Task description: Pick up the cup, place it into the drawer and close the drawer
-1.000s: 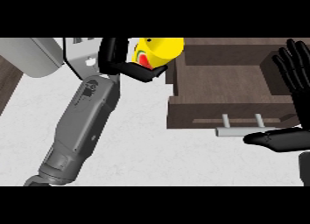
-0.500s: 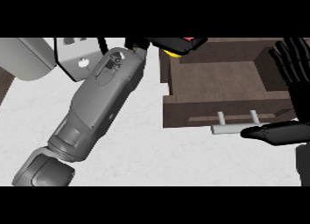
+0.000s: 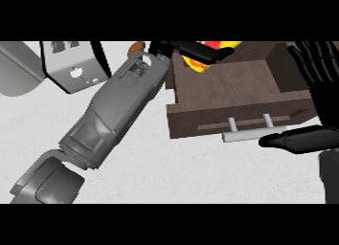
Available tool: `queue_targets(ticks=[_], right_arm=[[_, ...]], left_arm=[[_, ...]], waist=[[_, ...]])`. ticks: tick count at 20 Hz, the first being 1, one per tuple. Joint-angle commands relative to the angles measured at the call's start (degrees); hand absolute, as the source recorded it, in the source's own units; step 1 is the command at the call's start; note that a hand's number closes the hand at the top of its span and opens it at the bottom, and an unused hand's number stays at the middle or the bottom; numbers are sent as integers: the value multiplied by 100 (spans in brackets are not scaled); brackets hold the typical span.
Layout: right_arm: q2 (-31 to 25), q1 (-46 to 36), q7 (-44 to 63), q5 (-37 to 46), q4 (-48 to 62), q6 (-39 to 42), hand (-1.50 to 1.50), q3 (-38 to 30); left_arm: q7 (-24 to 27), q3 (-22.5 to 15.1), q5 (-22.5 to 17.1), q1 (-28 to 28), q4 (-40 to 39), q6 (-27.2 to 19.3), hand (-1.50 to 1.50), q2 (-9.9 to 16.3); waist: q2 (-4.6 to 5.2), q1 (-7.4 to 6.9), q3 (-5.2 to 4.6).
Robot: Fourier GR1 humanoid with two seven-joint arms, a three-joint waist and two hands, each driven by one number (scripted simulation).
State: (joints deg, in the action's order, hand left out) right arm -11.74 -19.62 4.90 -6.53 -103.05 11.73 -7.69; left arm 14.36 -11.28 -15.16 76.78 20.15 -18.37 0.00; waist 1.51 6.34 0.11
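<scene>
The yellow cup (image 3: 203,61) with red markings shows at the top of the head view, above the back left part of the open dark-brown drawer (image 3: 222,116). My left hand (image 3: 188,48) is curled round the cup and hides most of it. The grey left forearm runs up from the lower left. At the right edge my right hand (image 3: 319,72) stays open with fingers up, its thumb just right of the drawer's pale handle (image 3: 244,136).
A grey rounded appliance (image 3: 13,72) and a light-grey box with a round hole (image 3: 73,69) stand at the upper left. A small brown object (image 3: 135,47) peeks out behind the left wrist. The pale countertop (image 3: 186,172) lies in front of the drawer.
My left arm has swung to the right, carrying the cup from beside the drawer to above its inside. The right hand has stayed by the handle.
</scene>
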Motion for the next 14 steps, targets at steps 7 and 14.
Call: queue_targets(ticks=[7, 14], right_arm=[[80, -366, -84, -24, 253, 168, -150, 261], [246, -461, -25, -615, 235, 812, -150, 706]], left_arm=[[-229, -859, -246, -129, -408, 342, -150, 0], [355, -585, -1044, -386, -4, 234, -150, 0]], waist=[[138, 497, 5], [163, 627, -5]])
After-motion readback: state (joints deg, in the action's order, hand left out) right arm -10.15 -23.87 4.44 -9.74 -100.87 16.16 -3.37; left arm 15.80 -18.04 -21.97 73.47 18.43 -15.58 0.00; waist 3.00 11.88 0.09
